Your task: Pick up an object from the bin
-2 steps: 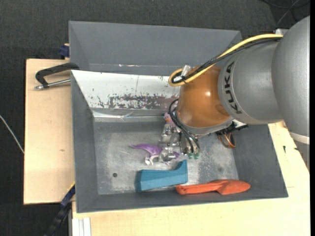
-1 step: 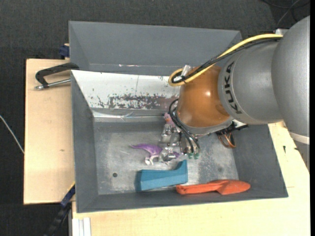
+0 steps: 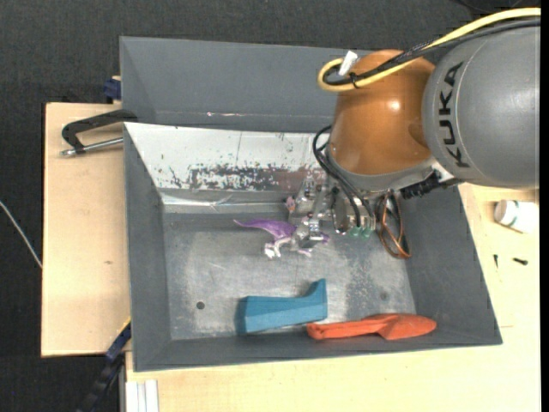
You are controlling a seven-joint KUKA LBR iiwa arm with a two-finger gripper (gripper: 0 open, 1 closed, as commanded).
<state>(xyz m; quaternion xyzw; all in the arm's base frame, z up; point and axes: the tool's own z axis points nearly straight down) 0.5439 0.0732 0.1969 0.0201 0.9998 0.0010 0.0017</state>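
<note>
The jaws are down beside the purple toy dinosaur, their opening impossible to tell, and nothing looks lifted yet.

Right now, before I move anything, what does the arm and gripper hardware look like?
The arm is a rounded grey link with black KUKA lettering. A glossy orange dome cover caps the wrist, a yellow cable loops over it, and dark and orange wires hang beneath. The gripper is silvery metal.
</note>
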